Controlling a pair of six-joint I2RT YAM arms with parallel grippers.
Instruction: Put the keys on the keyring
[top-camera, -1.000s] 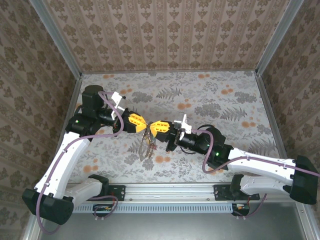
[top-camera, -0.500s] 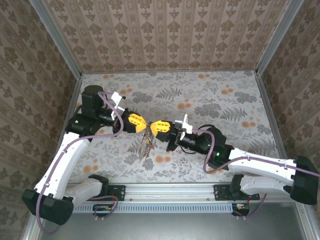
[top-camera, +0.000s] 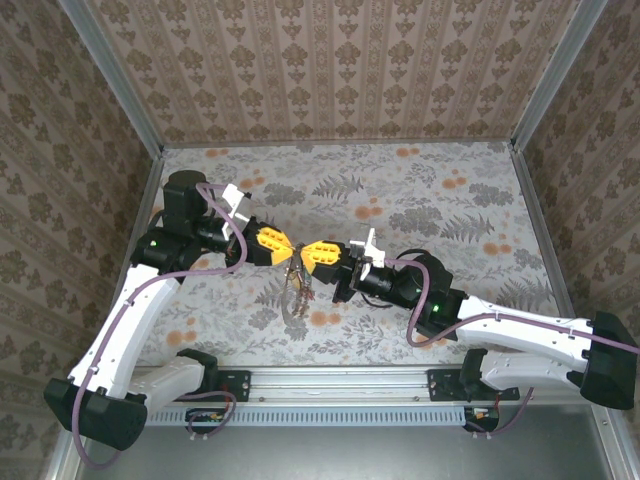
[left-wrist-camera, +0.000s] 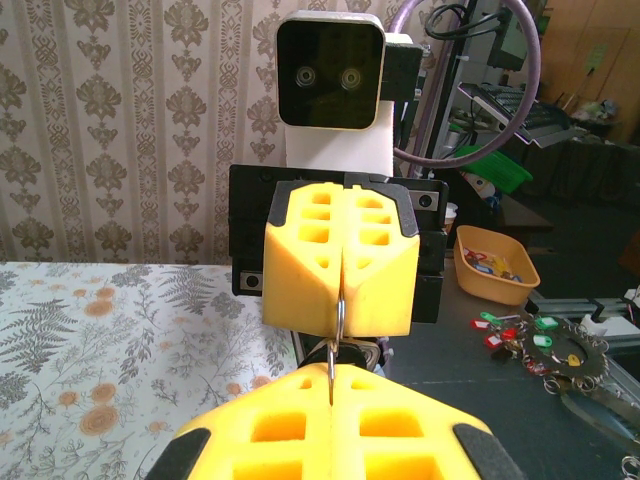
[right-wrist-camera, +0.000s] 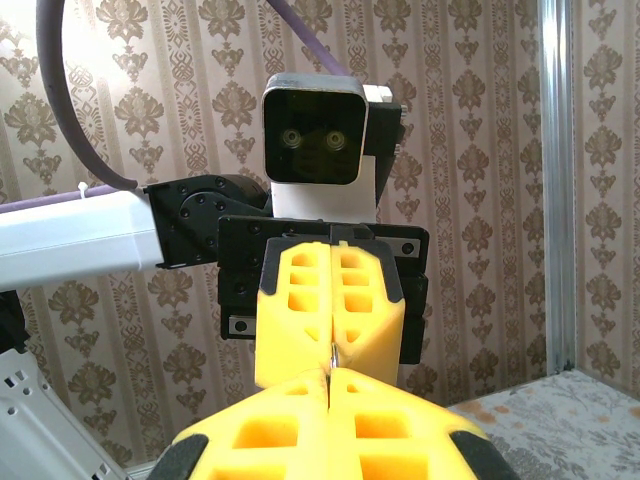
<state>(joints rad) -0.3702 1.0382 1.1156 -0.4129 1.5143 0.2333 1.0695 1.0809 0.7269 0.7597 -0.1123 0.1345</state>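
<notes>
1. The left gripper (top-camera: 281, 245) hangs above the middle of the table (top-camera: 450, 215), a little toward the table's left side, with its yellow fingers pressed together.
2. The right gripper (top-camera: 312, 252) faces it tip to tip above the same part of the table, and its yellow fingers are pressed together too.
3. The keyring (top-camera: 296, 287) hangs from the spot where the two sets of fingertips meet. It is a dark loop hanging toward the table; whether its lower end touches the table cannot be told.
4. In the left wrist view a thin metal wire of the keyring (left-wrist-camera: 340, 318) runs out of the seam of the right gripper (left-wrist-camera: 340, 322) and down into the seam of the left gripper (left-wrist-camera: 331, 392). Both grippers are therefore clamped on the keyring.
5. In the right wrist view only a sliver of the keyring (right-wrist-camera: 329, 356) shows, where the left gripper (right-wrist-camera: 330, 358) meets the right gripper (right-wrist-camera: 329, 382), well above the table (right-wrist-camera: 560, 410).
6. The keys (top-camera: 304, 291) hang in a small bunch on the keyring, above the table's middle. A reddish one shows among them; the others are too small to tell apart.
7. Beyond the table's edge, in the left wrist view, a yellow tub (left-wrist-camera: 497, 262) holding small coloured tags stands on a dark bench (left-wrist-camera: 440, 350).
</notes>
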